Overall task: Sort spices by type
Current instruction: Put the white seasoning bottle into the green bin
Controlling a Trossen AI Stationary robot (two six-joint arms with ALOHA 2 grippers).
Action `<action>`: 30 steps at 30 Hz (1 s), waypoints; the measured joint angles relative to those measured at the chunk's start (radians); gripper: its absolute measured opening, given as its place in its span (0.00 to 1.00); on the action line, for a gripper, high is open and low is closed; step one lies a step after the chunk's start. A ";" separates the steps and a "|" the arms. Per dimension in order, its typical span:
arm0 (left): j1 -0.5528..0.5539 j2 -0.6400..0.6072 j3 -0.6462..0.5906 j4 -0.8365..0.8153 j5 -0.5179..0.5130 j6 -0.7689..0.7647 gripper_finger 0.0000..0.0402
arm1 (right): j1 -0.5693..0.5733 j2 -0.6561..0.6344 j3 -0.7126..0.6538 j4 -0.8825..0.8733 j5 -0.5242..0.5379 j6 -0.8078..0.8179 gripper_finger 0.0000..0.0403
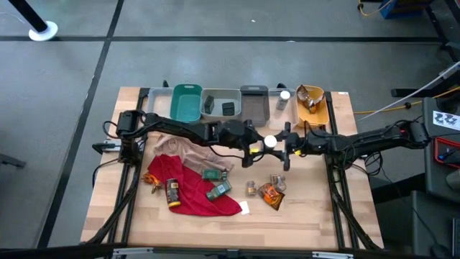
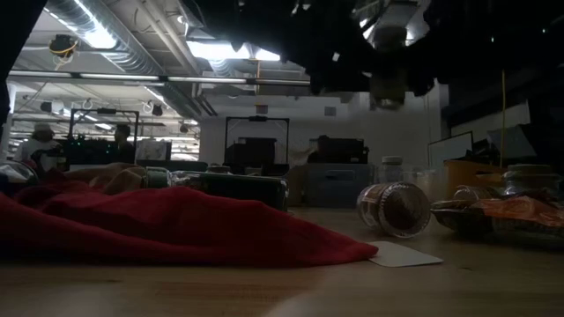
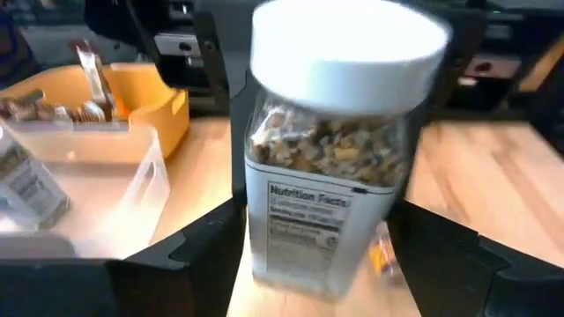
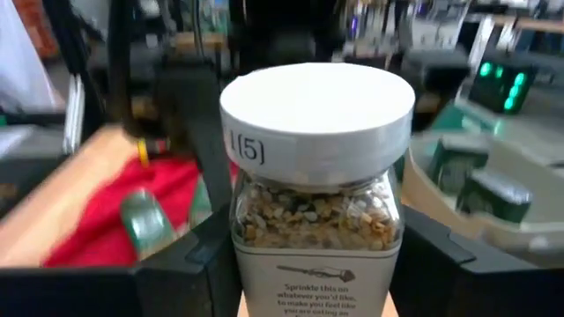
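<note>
A white-capped jar [image 1: 270,142] is hanging mid-frame between two arms above the table [image 1: 316,216]. The right gripper [image 1: 282,147] is clamping its clear, square body; the left gripper [image 1: 256,144] is closing around it. Smooth plastic under one grip could slip or tilt, dropping the jar onto the loose spices and red cloth [image 1: 198,194] lower in the frame.

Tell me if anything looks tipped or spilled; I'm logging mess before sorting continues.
A small jar lies on its side on the table, beside the orange packet. The red cloth is crumpled, not flat. No spill shows.
</note>
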 joint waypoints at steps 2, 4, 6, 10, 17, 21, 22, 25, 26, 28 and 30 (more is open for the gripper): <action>0.000 0.000 0.000 -0.039 0.001 0.019 0.64 | 0.000 0.001 0.000 -0.049 -0.003 0.001 0.51; 0.000 0.000 0.001 -0.073 0.001 0.038 0.64 | 0.000 0.002 -0.002 -0.105 -0.004 0.002 0.51; 0.000 -0.001 0.002 -0.104 0.001 0.052 0.64 | 0.000 0.003 -0.003 -0.157 -0.009 0.016 0.52; 0.000 -0.001 0.002 -0.107 0.001 0.074 0.64 | 0.000 0.003 -0.003 -0.242 -0.009 0.061 0.52; 0.007 -0.002 0.004 -0.038 0.001 0.087 0.63 | 0.000 0.004 -0.003 -0.297 -0.011 0.105 0.52; 0.008 -0.002 0.004 0.016 0.001 0.079 0.63 | 0.000 0.004 -0.003 -0.297 -0.020 0.110 0.52; 0.008 -0.002 0.004 0.027 0.001 0.078 0.63 | 0.000 0.004 -0.003 -0.296 -0.020 0.110 0.52; 0.007 -0.002 0.004 0.051 0.016 0.051 0.63 | 0.000 0.004 -0.003 -0.295 -0.020 0.110 0.52; 0.007 -0.002 0.004 0.062 0.025 0.043 0.63 | 0.000 0.004 -0.003 -0.295 -0.020 0.110 0.52; 0.007 -0.002 0.004 0.091 0.037 0.030 0.63 | 0.000 0.004 -0.003 -0.295 -0.020 0.110 0.52; 0.007 -0.002 0.004 0.119 0.040 0.012 0.63 | 0.000 0.004 -0.003 -0.295 -0.020 0.110 0.52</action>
